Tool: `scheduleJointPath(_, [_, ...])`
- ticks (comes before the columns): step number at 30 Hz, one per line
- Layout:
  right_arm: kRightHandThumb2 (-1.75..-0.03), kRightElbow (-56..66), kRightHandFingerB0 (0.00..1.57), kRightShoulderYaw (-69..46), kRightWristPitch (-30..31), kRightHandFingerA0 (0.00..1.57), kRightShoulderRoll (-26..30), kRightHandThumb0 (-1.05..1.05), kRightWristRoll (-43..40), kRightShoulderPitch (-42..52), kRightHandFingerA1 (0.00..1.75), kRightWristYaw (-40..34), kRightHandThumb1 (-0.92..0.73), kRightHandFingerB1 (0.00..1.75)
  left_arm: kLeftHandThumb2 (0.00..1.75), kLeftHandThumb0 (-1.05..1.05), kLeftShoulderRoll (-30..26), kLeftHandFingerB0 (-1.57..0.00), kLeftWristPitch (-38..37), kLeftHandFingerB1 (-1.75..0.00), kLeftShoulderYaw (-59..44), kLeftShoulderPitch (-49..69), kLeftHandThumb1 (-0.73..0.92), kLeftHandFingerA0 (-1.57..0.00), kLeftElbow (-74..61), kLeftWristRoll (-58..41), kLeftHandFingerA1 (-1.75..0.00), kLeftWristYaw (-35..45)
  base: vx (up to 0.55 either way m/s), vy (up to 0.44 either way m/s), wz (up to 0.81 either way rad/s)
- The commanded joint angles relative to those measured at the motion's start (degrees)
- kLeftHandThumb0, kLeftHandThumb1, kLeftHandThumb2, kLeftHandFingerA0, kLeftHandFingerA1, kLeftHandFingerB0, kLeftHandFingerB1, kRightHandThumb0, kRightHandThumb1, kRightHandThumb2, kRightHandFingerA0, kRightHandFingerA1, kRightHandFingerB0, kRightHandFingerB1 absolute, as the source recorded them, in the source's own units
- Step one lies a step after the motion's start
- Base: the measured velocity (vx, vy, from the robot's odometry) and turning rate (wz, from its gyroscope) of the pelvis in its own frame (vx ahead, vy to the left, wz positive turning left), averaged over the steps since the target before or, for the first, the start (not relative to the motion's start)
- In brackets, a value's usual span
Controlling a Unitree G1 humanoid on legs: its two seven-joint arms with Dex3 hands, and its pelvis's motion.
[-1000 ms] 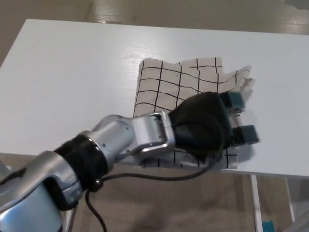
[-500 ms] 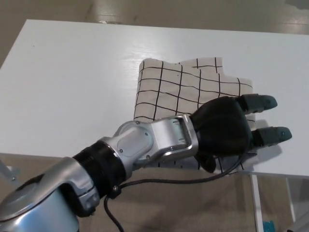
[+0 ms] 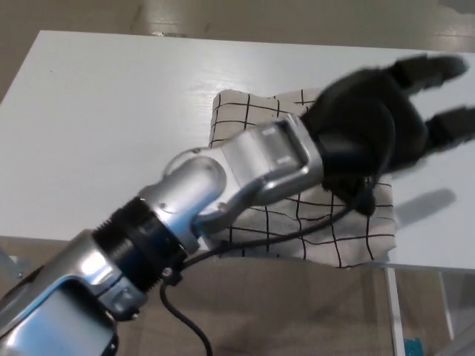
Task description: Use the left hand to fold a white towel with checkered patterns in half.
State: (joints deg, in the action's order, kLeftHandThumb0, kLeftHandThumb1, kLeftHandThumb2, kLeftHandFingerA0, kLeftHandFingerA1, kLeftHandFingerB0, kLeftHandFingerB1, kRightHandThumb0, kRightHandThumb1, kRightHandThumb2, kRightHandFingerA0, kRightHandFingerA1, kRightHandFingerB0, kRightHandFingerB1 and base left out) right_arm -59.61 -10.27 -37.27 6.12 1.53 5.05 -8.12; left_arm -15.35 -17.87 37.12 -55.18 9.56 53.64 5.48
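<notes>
Checkered towel (image 3: 312,222) lies folded at near table (image 3: 96,126) edge | left hand (image 3: 375,122) has lifted clear, fingers (image 3: 434,68) spread, empty | fold looks complete.

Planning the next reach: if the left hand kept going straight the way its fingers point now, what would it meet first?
Nothing, apparently: the left hand points past the towel over bare table toward its far right edge. Its height is unclear.

Bare test space: plain white table (image 3: 111,133) on a beige floor (image 3: 89,15).
</notes>
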Motion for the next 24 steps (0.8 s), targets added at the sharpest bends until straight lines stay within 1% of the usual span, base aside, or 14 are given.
scheduleJointPath(1, [-0.65,0.0,0.28,0.0,1.2,0.14,0.8,-0.56,-0.9,4.9,0.25,2.5,-0.79,0.3,0.85,-0.66,-13.6,-0.05,12.4,-0.41,-21.7,15.3,0.39,-0.04,-39.1,-35.4,-0.16,24.1,0.0,0.0,0.0])
scheduleJointPath(3, [-0.65,-0.6,0.28,0.1,1.2,0.15,1.2,-0.55,-0.5,4.9,0.25,2.5,-0.8,0.3,0.68,-0.82,-16.3,-0.13,12.0,-0.36,-25.5,19.7,0.42,-0.07,-43.5,-38.4,-0.2,24.0,0.0,0.0,0.0])
scheduleJointPath(4, [-0.66,-1.1,0.28,0.5,0.9,0.14,1.3,-0.54,0.2,5.4,0.26,1.9,-0.8,0.31,0.76,-0.75,-17.7,-0.11,12.2,-0.39,-28.1,23.1,0.43,-0.06,-46.6,-41.4,-0.26,24.1,0.0,0.0,0.0])
scheduleJointPath(5, [-0.87,-1.3,0.2,0.7,0.6,0.09,1.4,-0.6,0.7,5.5,0.4,1.4,-0.64,0.43,0.81,-0.35,-18.4,0.0,12.4,-0.47,-29.8,25.3,0.16,0.0,-48.4,-43.8,-0.49,24.2,0.0,0.0,0.0])
scheduleJointPath(10, [-0.88,-1.6,0.21,1.7,0.2,0.12,1.9,-0.6,2.6,5.5,0.4,-1.0,-0.65,0.43,0.84,-0.27,-24.0,-0.11,12.0,-0.51,-40.3,41.7,0.22,-0.11,-57.3,-65.2,-0.52,25.2,0.0,0.0,0.0])
scheduleJointPath(11, [-0.88,-1.6,0.21,1.7,0.2,0.12,1.9,-0.6,2.6,5.5,0.4,-1.0,-0.65,0.43,0.84,-0.27,-24.0,-0.11,12.0,-0.51,-40.3,41.7,0.22,-0.11,-57.3,-65.2,-0.52,25.2,0.0,0.0,0.0])
scheduleJointPath(12, [-0.88,-1.4,0.22,1.8,0.5,0.13,2.0,-0.6,2.9,5.3,0.4,-1.5,-0.65,0.43,0.59,-0.7,-25.0,-0.31,10.5,-0.31,-41.8,46.5,0.56,-0.33,-58.6,-68.9,-0.35,24.9,0.0,0.0,0.0])
scheduleJointPath(13, [-0.88,-1.2,0.22,2.0,1.5,0.13,2.0,-0.6,3.3,4.7,0.41,-2.4,-0.65,0.44,0.91,-0.72,-26.4,-0.18,7.2,-0.4,-44.1,55.3,0.51,-0.36,-60.3,-74.4,-0.51,24.6,0.0,0.0,0.0])
scheduleJointPath(14, [-0.88,-1.3,0.22,2.2,1.8,0.13,2.1,-0.6,3.5,4.2,0.41,-2.7,-0.65,0.44,0.92,-0.75,-26.9,-0.2,5.3,-0.4,-44.5,58.5,0.53,-0.39,-60.5,-76.0,-0.52,24.4,0.0,0.0,0.0])
scheduleJointPath(16, [-0.89,-1.8,0.22,2.1,1.9,0.13,2.3,-0.6,3.5,3.7,0.41,-2.7,-0.65,0.44,0.93,-0.78,-27.5,-0.22,2.2,-0.4,-44.6,62.8,0.54,-0.42,-60.4,-77.8,-0.52,24.2,0.0,0.0,0.0])
scheduleJointPath(17, [-0.89,-2.2,0.22,2.1,1.8,0.14,2.3,-0.6,3.5,3.5,0.41,-2.7,-0.65,0.44,0.65,-0.81,-27.8,-0.37,0.5,-0.33,-44.8,65.4,0.6,-0.44,-60.5,-78.6,-0.39,24.1,0.0,0.0,0.0])
scheduleJointPath(18, [-0.89,-2.5,0.22,2.2,1.7,0.14,2.3,-0.6,3.5,3.4,0.41,-2.8,-0.65,0.44,0.65,-0.81,-28.2,-0.37,-1.1,-0.33,-45.2,68.0,0.6,-0.44,-60.6,-79.5,-0.39,23.9,0.0,0.0,0.0])
scheduleJointPath(20, [-0.89,-3.0,0.23,2.4,1.8,0.13,2.7,-0.59,3.9,3.4,0.41,-3.1,-0.65,0.44,0.57,-0.62,-28.8,-0.4,-3.2,-0.35,-49.2,75.7,0.38,-0.44,-61.2,-82.9,-0.4,26.9,0.0,0.0,0.0])
scheduleJointPath(24, [-0.88,-3.7,0.23,2.6,1.7,0.14,3.1,-0.59,4.2,2.9,0.41,-3.6,-0.65,0.44,0.69,-0.63,-30.0,-0.35,-2.6,-0.4,-57.1,84.0,0.38,-0.35,-60.4,-90.5,-0.43,35.1,0.0,0.0,0.0])
